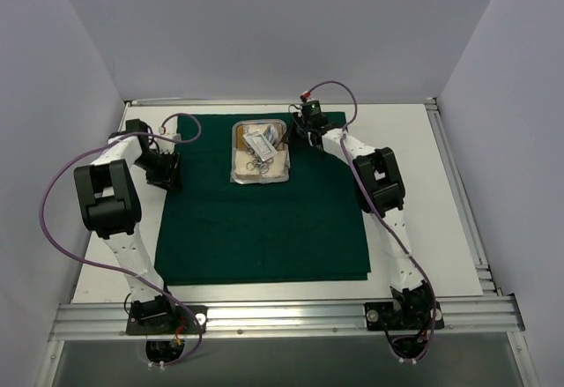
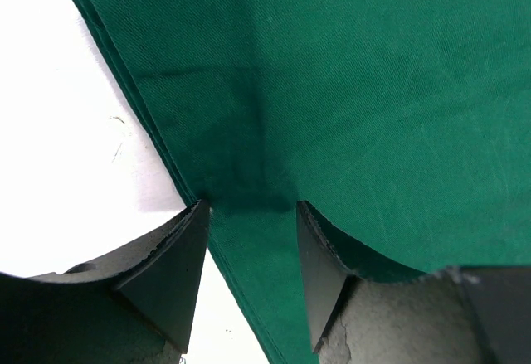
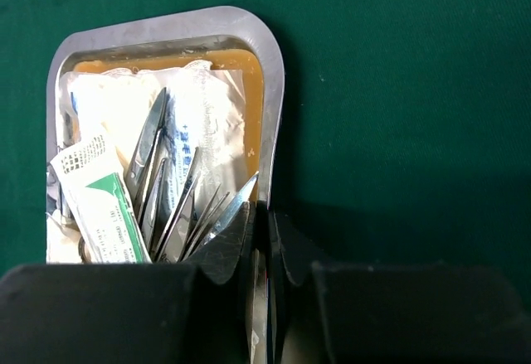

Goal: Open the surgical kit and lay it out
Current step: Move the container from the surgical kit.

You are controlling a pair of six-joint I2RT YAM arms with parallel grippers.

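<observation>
The surgical kit lies spread on the table. Its dark green cloth (image 1: 264,228) is flat, and the steel tray (image 1: 261,121) stands on the cloth's far middle. In the right wrist view the tray (image 3: 166,28) holds a tan liner (image 3: 249,82), white gauze packets (image 3: 99,206) and steel scissors and forceps (image 3: 178,206). My right gripper (image 3: 267,211) is shut on the tray's right rim. It reaches the tray (image 1: 295,133) from the far right. My left gripper (image 2: 251,205) is open, its fingers astride the cloth's left edge (image 2: 373,90).
White table (image 2: 66,132) borders the cloth on the left. Grey walls enclose the table on three sides. The left arm's elbow (image 1: 107,197) hangs over the table's left strip, and the right arm (image 1: 381,180) crosses the cloth's right edge.
</observation>
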